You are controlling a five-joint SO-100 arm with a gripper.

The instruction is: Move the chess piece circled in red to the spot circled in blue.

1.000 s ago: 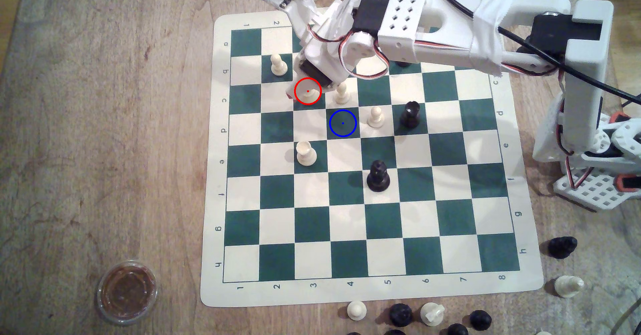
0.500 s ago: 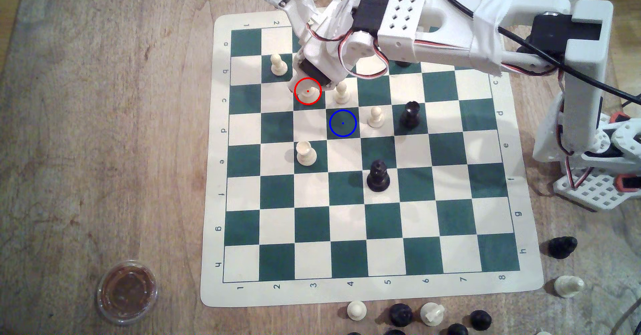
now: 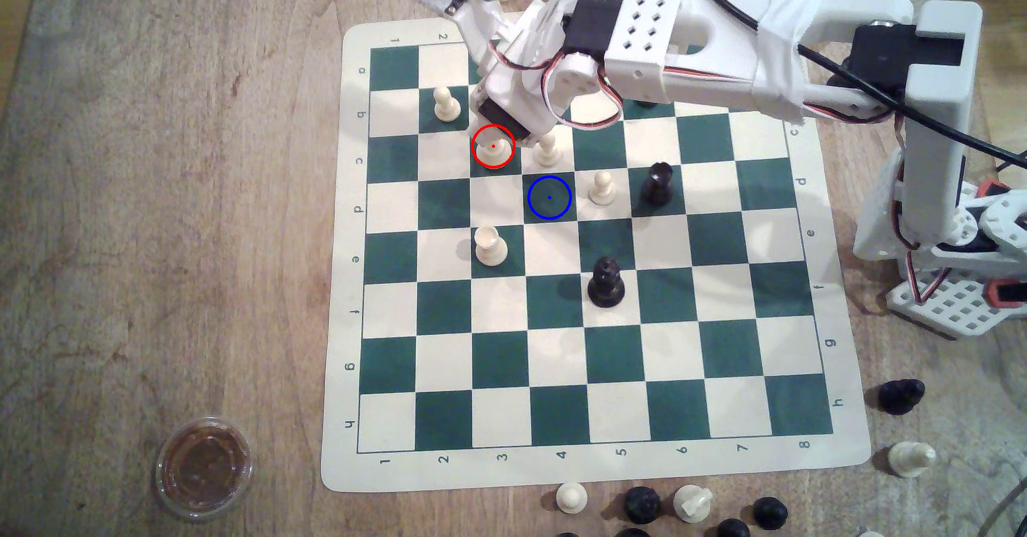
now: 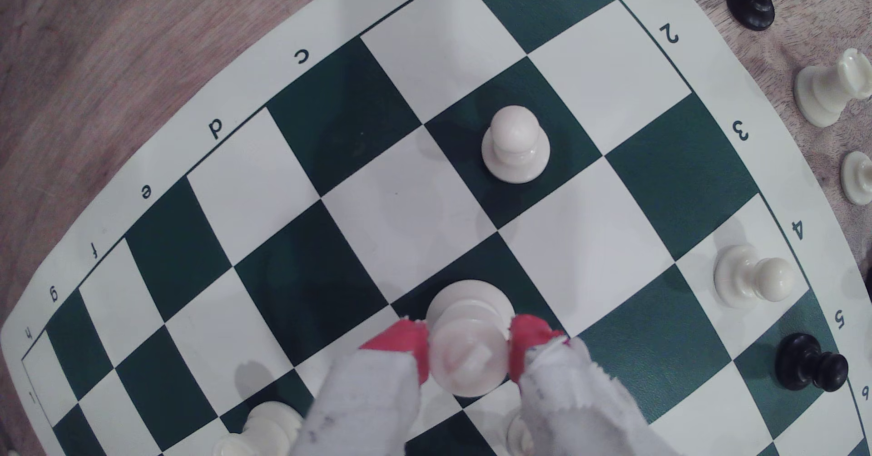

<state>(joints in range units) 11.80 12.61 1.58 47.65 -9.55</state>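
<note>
The chessboard (image 3: 611, 467) mat carries printed coordinates on its cream border. In the exterior view, digits 1 to 8 run along the near edge, and 1 and 2 are legible on the far edge; letters a to h run down the exterior view's left border, and c to h can be read on its right border (rotated sideways). The wrist view shows letters b to h and digits 1 to 6 on the same border (image 4: 264, 78). No brand name is legible.

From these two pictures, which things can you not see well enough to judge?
- Exterior view: the ringed cream piece is mostly covered by the arm's wrist.
- Wrist view: whether the red pads press the piece or leave a small gap.
- Wrist view: a cream piece is cut off by the picture's edge.
</note>
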